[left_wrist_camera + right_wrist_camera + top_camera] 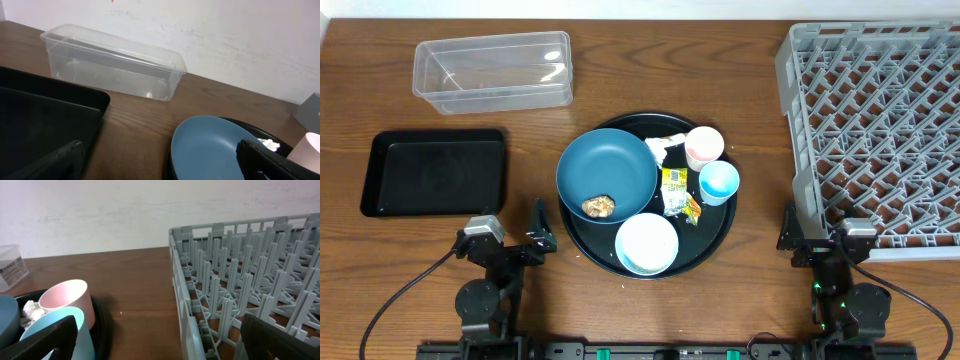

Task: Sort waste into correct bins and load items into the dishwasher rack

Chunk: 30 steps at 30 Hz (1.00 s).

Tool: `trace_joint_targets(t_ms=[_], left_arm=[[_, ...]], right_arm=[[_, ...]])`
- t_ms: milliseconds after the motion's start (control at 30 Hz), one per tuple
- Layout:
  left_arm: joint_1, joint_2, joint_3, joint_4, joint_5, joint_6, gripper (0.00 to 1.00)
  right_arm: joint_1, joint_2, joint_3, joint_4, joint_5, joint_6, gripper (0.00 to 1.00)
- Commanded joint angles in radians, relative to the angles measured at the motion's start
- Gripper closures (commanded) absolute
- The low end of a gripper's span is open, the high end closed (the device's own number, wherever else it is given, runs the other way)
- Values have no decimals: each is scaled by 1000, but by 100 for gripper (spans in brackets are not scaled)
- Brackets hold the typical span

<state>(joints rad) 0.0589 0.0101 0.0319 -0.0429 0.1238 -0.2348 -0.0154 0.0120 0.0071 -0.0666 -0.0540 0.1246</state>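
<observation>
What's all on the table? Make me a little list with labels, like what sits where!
On round tray: dark-blue bowl, white bowl, pink cup, light-blue cup, snack wrapper, tissue
Inside dark-blue bowl: brown food lump
Bins: clear tub and flat black tray, both empty
Right side: grey rack, nothing seen in it
Tools: left tool and right tool, both open, holding nothing

No legible txt; snack wrapper print too blurry.

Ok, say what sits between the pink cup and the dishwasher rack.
Between pink cup and dishwasher rack: only the rim of the round black tray, then bare table. Overhead and right wrist views show it.
</observation>
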Motion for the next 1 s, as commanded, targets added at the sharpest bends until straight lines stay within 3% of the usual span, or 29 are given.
trace_joint_targets(t_ms=[0, 100, 300, 367, 567, 900, 967], left_arm=[[3, -6, -28, -12, 2, 13, 2], [3, -6, -28, -12, 2, 13, 2], [3, -6, -28, -12, 2, 13, 2], [3, -6, -28, -12, 2, 13, 2], [3, -6, -28, -12, 2, 13, 2], [3, -6, -28, -12, 2, 13, 2], [3, -6, -28, -12, 2, 13, 2]], right_arm=[[12, 0, -2, -5, 9, -10, 1], [12, 0, -2, 3, -59, 75, 1], [12, 0, -2, 14, -209, 495, 1], [12, 0, -2, 14, -208, 560, 1], [12, 0, -2, 10, -128, 505, 1], [12, 0, -2, -5, 13, 99, 1], [12, 0, -2, -5, 13, 77, 1]])
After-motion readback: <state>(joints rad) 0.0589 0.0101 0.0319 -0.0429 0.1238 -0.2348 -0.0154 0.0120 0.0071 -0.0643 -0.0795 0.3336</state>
